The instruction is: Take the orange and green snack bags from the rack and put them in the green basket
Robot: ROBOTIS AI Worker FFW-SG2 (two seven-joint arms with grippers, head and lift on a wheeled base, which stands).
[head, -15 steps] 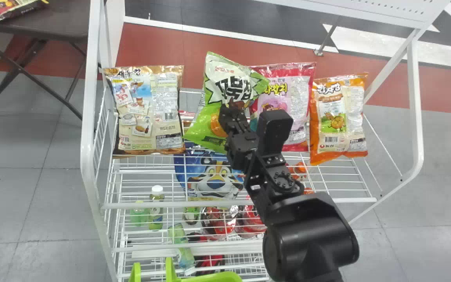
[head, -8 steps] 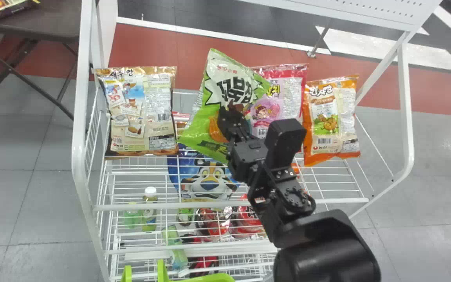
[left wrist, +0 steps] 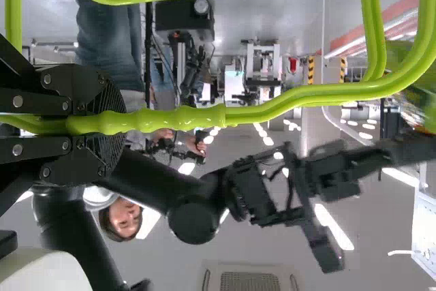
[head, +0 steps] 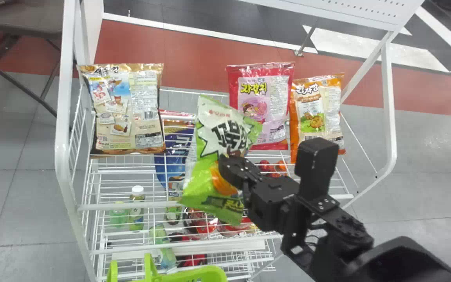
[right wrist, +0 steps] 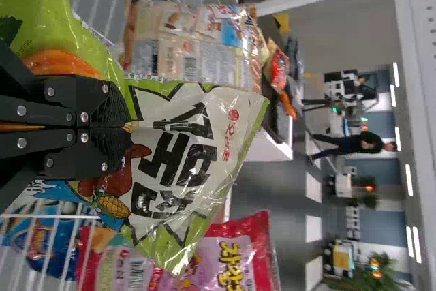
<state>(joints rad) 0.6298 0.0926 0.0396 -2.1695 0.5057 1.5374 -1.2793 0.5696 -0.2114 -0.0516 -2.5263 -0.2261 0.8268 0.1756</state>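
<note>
Pinching the green snack bag [head: 213, 137] at about the middle of its front, the right gripper [head: 227, 166] sits near the centre of the head view, its fingers closed together on the film. The bag hangs tilted in front of the white wire rack [head: 123, 205], its upper right corner overlapping the lower left part of the pink and red snack bag [head: 258, 102]. The right arm runs from there to the lower right corner of the frame.

The orange snack bag [head: 295, 135] stands upright on the rack, right of centre, just beside the pink and red one. A beige and brown snack bag [head: 135, 117] stands on the same tier in the upper left. A white-capped bottle [head: 136, 213] and a pale green bottle [head: 118, 217] stand side by side on a lower tier, at lower left.

The green basket [head: 210, 272] shows at the bottom edge, left of centre. In the left wrist view, the left gripper [left wrist: 116, 124] has its fingers clamped on the basket's handle [left wrist: 180, 118], one on each side of it.
</note>
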